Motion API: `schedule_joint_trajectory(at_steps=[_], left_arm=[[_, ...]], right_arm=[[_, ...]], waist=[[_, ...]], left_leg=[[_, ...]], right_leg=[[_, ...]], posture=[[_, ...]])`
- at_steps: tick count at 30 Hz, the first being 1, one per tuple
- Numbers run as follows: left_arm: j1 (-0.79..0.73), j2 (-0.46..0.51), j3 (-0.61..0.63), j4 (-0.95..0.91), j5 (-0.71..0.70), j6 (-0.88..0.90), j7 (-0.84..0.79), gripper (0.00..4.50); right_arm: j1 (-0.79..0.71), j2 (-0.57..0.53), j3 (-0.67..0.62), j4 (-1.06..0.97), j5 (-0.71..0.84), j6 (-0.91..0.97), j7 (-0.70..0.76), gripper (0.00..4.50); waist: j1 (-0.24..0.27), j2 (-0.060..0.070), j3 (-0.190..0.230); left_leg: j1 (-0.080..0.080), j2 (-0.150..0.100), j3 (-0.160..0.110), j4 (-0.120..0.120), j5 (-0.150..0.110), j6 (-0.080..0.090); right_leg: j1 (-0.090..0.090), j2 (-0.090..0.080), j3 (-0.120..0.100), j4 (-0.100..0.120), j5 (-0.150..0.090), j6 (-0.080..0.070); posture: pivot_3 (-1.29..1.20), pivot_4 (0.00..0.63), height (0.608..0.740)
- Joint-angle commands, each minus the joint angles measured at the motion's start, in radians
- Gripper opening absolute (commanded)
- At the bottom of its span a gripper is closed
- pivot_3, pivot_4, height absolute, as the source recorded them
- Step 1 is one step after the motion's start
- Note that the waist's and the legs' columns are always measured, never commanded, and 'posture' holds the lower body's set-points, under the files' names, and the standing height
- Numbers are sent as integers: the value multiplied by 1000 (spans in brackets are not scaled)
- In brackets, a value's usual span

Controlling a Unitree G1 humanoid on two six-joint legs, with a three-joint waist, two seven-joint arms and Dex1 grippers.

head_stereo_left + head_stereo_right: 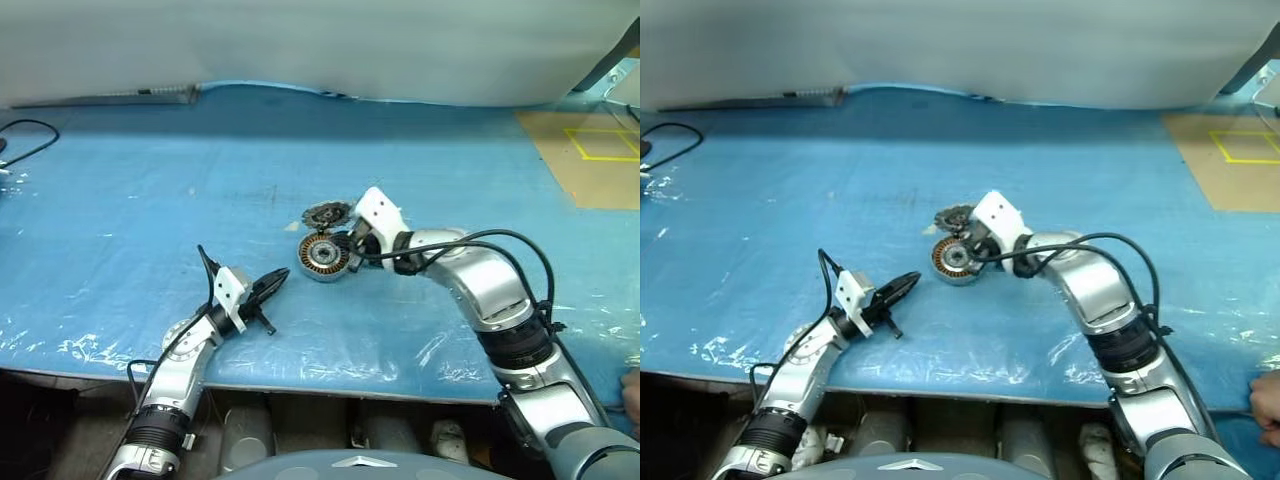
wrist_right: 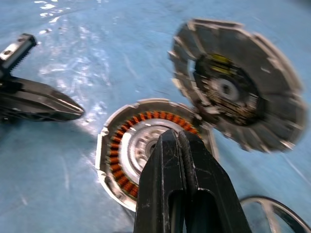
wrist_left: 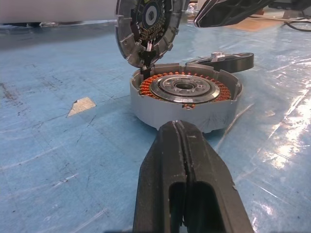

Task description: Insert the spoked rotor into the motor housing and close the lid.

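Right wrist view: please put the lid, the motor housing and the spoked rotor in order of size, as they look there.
1. lid, slightly the largest, though perhaps only nearer the camera.
2. motor housing, partly behind the right gripper.
3. spoked rotor, smallest, but cut off by the edge, so unsure.

The blue table [image 1: 120,200] is viewed from above and from its near edge by both head views, facing its far edge, with almost the same area covered. The motor housing [image 3: 184,97] is seen close and nearly level from the left wrist, and close from above [image 2: 131,155] from the right wrist.
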Motion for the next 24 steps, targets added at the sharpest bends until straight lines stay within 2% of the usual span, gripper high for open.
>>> schedule_joint_trajectory(at_steps=[1,2,6,24], left_arm=[[-12,8,8,-25,-9,-7,-5,0],[-12,8,8,-27,-9,-6,-6,0],[-11,9,6,-32,-10,-2,-7,0],[-5,7,9,-45,-9,8,5,0]], right_arm=[[13,-31,-41,46,-33,-42,-32,400],[17,-38,-44,57,-40,-45,-42,560],[26,-46,-47,65,-48,-44,-54,1880],[47,-103,-24,175,-73,-115,-8,1880]], waist=[[0,0,0],[0,0,0],[-2,0,0],[-1,0,0]], left_leg=[[0,0,0,0,0,0],[0,0,0,0,0,0],[0,0,0,0,0,0],[-1,0,0,0,0,0]], right_leg=[[0,0,0,0,0,0],[0,0,0,0,0,0],[-1,0,0,0,0,0],[-1,0,0,0,0,0]], posture=[[0,150,740],[0,150,740],[0,150,740],[0,150,740]])
